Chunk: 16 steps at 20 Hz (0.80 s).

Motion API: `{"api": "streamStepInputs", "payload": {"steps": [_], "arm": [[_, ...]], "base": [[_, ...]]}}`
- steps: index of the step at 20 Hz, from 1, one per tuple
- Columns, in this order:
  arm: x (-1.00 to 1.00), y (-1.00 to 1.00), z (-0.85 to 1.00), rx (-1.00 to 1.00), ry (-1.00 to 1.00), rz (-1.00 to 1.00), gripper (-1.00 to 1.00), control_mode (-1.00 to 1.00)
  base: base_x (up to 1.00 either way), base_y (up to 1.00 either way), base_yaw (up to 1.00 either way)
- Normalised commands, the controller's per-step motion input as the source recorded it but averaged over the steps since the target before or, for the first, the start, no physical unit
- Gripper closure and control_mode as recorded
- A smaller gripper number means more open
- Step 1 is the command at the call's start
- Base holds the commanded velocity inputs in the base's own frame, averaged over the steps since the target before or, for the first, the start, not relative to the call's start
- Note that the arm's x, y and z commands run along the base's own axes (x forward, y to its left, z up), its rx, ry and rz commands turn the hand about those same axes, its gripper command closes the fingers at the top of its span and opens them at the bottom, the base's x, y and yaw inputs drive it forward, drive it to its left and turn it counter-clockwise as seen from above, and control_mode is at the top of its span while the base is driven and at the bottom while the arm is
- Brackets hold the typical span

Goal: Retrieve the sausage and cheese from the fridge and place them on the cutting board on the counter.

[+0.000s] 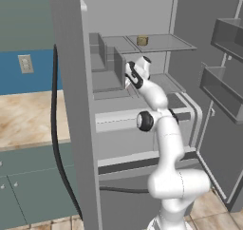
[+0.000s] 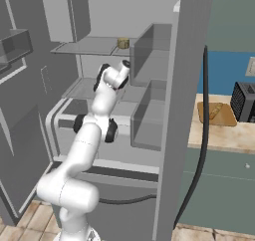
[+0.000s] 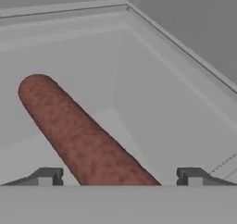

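The gripper (image 3: 120,177) stood spread wide, grasping nothing, astride the sausage (image 3: 81,135) lying near a back corner of a fridge (image 1: 71,105) shelf. Better to settle lower, centred, before clenching.

The sausage (image 3: 83,140) lying between the wide-apart dark grey fingertips (image 3: 46,176) was dark red-brown with fine mottled speckling. The fridge (image 1: 71,105) around the jaws was plain pale grey inside, with a darker steel-grey door. The cheese (image 1: 142,40) on a shelf above them was tan-yellow. The cutting board (image 2: 216,114) was orange-brown, on a beige marbled counter (image 2: 219,133).
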Motion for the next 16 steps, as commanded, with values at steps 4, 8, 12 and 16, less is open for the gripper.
{"api": "streamStepInputs", "payload": {"steps": [4,8,12,16], "arm": [[0.07,0.07,-0.07,-0.11,0.18,0.22,-1.0,-1.0],[0.0,0.01,-0.06,-0.12,0.2,0.18,1.0,-1.0],[-0.15,-0.08,-0.15,-0.08,0.2,0.13,1.0,-1.0],[-0.32,-0.13,-0.14,-0.01,0.12,0.08,1.0,-1.0]], "base": [[0.0,0.0,0.0],[0.0,0.0,0.0],[0.0,0.0,0.0],[0.0,0.0,0.0]]}}
